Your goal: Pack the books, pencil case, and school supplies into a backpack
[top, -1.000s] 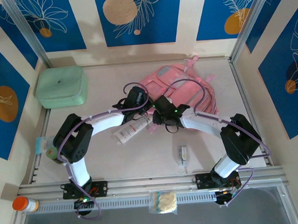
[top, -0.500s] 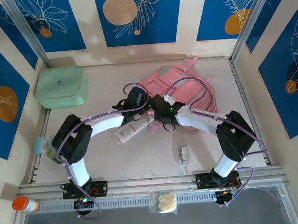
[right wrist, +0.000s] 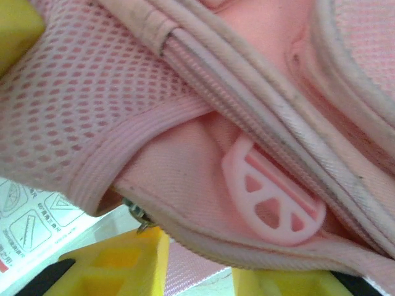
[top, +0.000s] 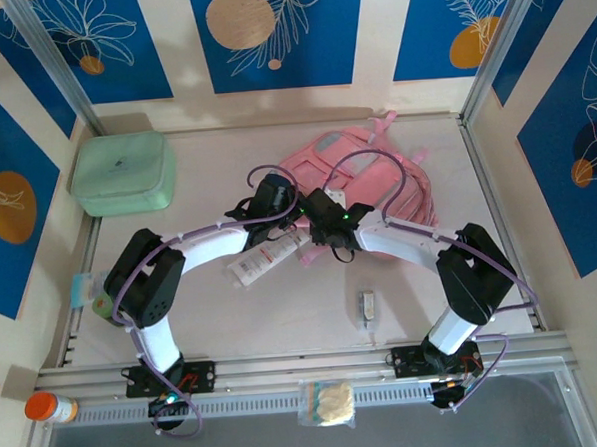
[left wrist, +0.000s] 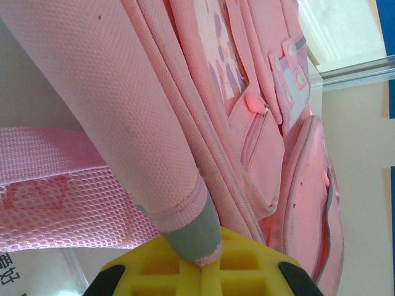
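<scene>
Backpack (top: pixel 376 167) is recorded lying flat on the far centre-right of the table (top: pixel 284 319), with both arms reaching in to its near-left edge. The left gripper (left wrist: pixel 200 264) is noted pressed together on it: the grey-bound end of a padded pink panel is pinched between the yellow fingers (left wrist: pixel 154 271). A band of pink mesh (left wrist: pixel 49 203) is seen just left of that grip, and the zipped front pockets run away to the upper right. The right gripper (right wrist: pixel 200 268) is seen with its yellow fingers (right wrist: pixel 117 262) standing partly apart, and the corded hem of the backpack lies across the gap. Whether that hem is actually clamped cannot be told. A pink zipper pull (right wrist: pixel 271 197) shaped like a citrus slice is noted just above the gap, lying against the fabric. A flat packet of school supplies, white with small print, is seen lying slantwise on the table under the two wrists, touching the backpack's near-left edge. The other school supplies (top: pixel 366 306), one small pale oblong, are recorded nearer the arm bases, apart from the backpack. A mint-green case (top: pixel 123 173) is noted at the far left, well apart.
</scene>
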Controlling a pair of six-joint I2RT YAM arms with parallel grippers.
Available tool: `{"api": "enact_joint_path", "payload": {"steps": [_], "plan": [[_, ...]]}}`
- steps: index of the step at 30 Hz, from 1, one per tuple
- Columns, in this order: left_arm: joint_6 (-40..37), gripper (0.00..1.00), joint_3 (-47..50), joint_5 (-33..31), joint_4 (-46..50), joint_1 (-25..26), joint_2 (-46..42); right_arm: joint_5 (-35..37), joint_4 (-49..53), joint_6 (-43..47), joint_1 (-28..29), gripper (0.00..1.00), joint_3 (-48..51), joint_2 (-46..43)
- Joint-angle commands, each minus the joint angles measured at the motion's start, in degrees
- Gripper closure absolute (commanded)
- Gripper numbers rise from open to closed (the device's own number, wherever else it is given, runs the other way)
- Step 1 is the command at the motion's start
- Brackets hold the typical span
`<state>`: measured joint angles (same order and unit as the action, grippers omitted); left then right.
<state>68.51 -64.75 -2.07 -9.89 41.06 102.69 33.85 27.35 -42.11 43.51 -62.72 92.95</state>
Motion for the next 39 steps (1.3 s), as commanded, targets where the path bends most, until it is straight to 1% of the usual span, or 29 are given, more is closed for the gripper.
{"api": "enact_joint_path", "payload": {"steps": [1, 3, 7, 10, 15, 19, 21, 24, 25, 26, 27, 29, 30, 34, 37, 39], "plan": [[-1.38, 1.00, -1.33, 1.54, -4.06, 0.86, -3.48, -0.32, -6.56, 5.17, 0.26, 0.66, 0.14, 0.66], [-1.56, 1.00, -1.47, 1.46, -4.17, 0.82, -3.52, 1.71, -6.18, 4.92, 0.00, 0.65, -0.36, 1.33], [-1.91, 1.00, -1.62, 1.62, -4.00, 0.87, -3.75, 0.16, -9.75, 6.66, -1.56, 0.65, 0.74, 0.85], [-1.99, 1.00, -1.71, 1.54, -3.55, 0.82, -3.88, -1.47, -13.99, 10.18, -1.28, 0.66, 1.79, 0.69], [-2.07, 1.00, -1.74, 1.71, -3.81, 0.79, -3.96, -1.84, -17.30, 13.57, -1.33, 0.67, 2.39, 0.84], [-2.21, 1.00, -1.96, 1.79, -3.54, 0.82, -3.97, 0.55, -20.81, 16.92, 0.50, 0.69, 4.22, -0.66], [-2.12, 1.00, -1.91, 1.63, -3.63, 0.85, -4.07, 1.40, -22.13, 16.30, 0.62, 0.69, 5.37, -1.51], [-2.07, 1.00, -2.06, 2.07, -4.03, 0.69, -3.83, 3.97, -20.93, 13.41, 0.36, 0.71, 6.20, -3.11], [-2.04, 1.00, -2.72, 3.21, -4.02, 0.51, -3.44, 4.20, -22.92, 13.88, 0.73, 0.70, 7.71, -4.40], [-2.07, 1.00, -3.41, 4.24, -3.83, 0.31, -3.08, 4.14, -24.71, 14.03, 0.72, 0.67, 9.10, -5.51], [-2.11, 1.00, -3.82, 4.50, -3.85, 0.27, -2.93, 3.84, -25.02, 13.30, 0.16, 0.64, 9.53, -5.91], [-1.57, 1.00, -4.03, 5.40, -4.18, 0.50, -2.85, 2.71, -21.46, 9.96, -2.54, 0.64, 8.27, -5.06], [-1.20, 1.00, -3.97, 6.08, -4.91, 0.44, -2.72, 1.37, -21.14, 9.70, -3.49, 0.64, 8.06, -4.59], [-0.59, 1.00, -3.97, 7.23, -5.59, 0.75, -2.38, -2.38, -26.61, 12.66, -3.64, 0.64, 9.88, -4.69], [-0.03, 1.00, -3.49, 7.34, -6.21, 0.87, -2.16, -2.81, -28.24, 14.83, -2.75, 0.64, 9.25, -4.51], [0.13, 1.00, -3.28, 7.42, -6.65, 0.88, -2.06, -1.69, -27.59, 15.43, -2.72, 0.64, 7.88, -3.63]]}}
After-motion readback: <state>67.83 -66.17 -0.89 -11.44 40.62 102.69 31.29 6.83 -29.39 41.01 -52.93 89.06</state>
